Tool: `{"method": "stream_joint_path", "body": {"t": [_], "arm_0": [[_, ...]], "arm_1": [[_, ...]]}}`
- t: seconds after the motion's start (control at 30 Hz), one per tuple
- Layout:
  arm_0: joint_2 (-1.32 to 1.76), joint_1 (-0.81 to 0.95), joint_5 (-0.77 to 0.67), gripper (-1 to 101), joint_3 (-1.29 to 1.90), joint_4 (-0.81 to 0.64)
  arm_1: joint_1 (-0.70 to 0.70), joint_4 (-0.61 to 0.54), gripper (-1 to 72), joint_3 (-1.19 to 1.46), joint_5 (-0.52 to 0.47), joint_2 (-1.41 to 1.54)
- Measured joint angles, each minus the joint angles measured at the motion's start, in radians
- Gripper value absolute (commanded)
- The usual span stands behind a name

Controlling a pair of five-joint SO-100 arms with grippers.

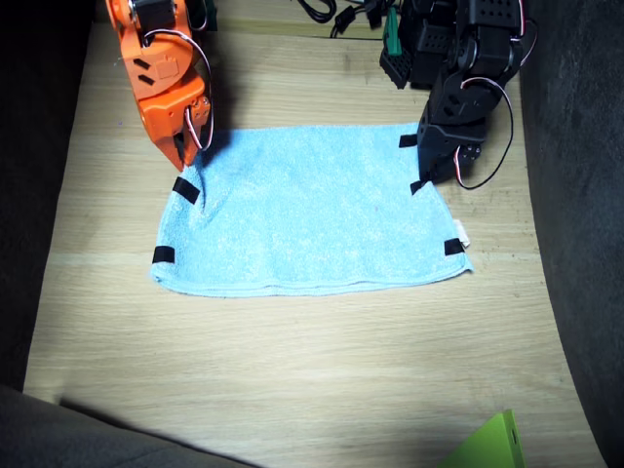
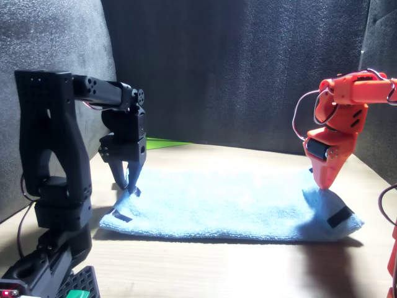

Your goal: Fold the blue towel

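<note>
On the bench [image 1: 292, 370]: one blue towel [image 1: 312, 210], spread flat mid-bench, nearer the far edge, five black tape marks [image 1: 185, 190] visible at its short edges. Two arms: orange right gripper [image 1: 185, 156] tip down on one far corner, black left gripper [image 1: 434, 171] on the other; jaws look pinched on cloth, can't confirm. Light wood top, dark fabric backdrop [image 2: 236, 68], green scrap [image 1: 487, 444] at near edge

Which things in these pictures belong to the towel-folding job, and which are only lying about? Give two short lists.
Part of the job:
- blue towel, spread flat on the table
- right gripper, orange, at one short edge of the towel
- left gripper, black, at the other short edge

Just lying about:
- green object at the table's near edge
- black cables at the far edge
</note>
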Motion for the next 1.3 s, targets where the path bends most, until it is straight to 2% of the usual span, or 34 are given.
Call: {"method": "stream_joint_path", "body": {"t": [0.53,0.8,1.0,1.3], "arm_0": [[-0.126,-0.129,-0.052,0,-0.210,0.077],[-0.232,-0.181,-0.074,0,-0.416,0.166],[-0.236,-0.198,-0.074,0,-0.509,0.232],[-0.233,-0.196,-0.071,0,-0.520,0.282]], "arm_1": [[0.161,0.156,0.0,-0.382,0.015,-0.267],[0.261,0.264,0.0,-0.690,0.054,-0.479],[0.285,0.350,0.0,-0.939,0.075,-0.626],[0.370,0.348,0.0,-1.043,0.075,-0.707]]}}
